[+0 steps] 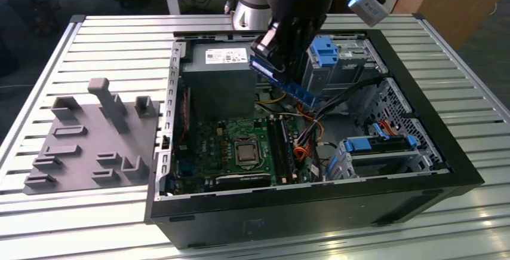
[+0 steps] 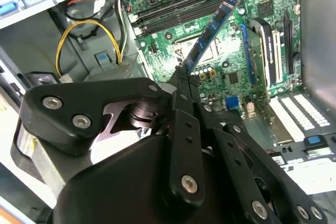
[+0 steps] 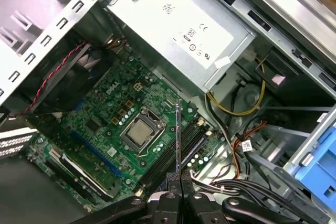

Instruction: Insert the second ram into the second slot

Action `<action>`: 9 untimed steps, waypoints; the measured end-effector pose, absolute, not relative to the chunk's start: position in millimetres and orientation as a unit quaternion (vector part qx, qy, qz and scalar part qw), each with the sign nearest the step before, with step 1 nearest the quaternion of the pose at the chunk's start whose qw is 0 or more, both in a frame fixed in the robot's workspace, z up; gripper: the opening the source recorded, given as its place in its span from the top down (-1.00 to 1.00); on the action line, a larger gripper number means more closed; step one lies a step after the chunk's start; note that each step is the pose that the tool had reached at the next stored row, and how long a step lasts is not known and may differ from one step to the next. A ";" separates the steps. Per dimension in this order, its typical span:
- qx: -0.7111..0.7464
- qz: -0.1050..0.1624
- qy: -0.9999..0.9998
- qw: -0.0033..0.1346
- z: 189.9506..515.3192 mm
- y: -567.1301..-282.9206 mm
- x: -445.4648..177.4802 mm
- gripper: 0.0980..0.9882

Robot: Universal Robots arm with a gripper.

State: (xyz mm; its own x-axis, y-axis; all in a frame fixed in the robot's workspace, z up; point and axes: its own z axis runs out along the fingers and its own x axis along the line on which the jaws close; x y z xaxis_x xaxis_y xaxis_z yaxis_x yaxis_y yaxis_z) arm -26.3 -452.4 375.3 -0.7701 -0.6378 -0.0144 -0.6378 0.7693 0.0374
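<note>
Case [image 1: 279, 212] top lying open. Claw [image 3: 181, 179], pinching second ram [image 2: 210, 35], hanging over it unobstructed. Memory slots [image 2: 184, 9] sitting exposed. Cable bundle [image 1: 307, 134] crowding slots on exterior view's right. Power supply [image 1: 219, 75] walling off far end. Drive cage [image 1: 338, 63] rising beyond cables. Motherboard [image 1: 211, 146] on other side lying low, giving room.

Bare ribbed metal w/ a dull sheen is seen on the table [image 1: 119, 39]. The case [image 1: 319, 218] is finished matt black outside, w/ unpainted grey sheet metal inside. Matt grey plastic is used for the fixture [image 1: 95, 146]. The ram stick [image 2: 212, 30] is glossy blue circuit board. The gripper [image 2: 181, 74] is smooth semi-gloss black w/ bright metal screws.
</note>
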 end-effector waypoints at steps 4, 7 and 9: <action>-0.321 0.020 0.947 0.001 375.1 -452.4 -26.3 0.96; -0.308 0.020 0.951 0.001 375.0 -452.4 -26.3 0.96; -0.299 0.020 0.954 0.001 374.9 -452.4 -26.3 0.96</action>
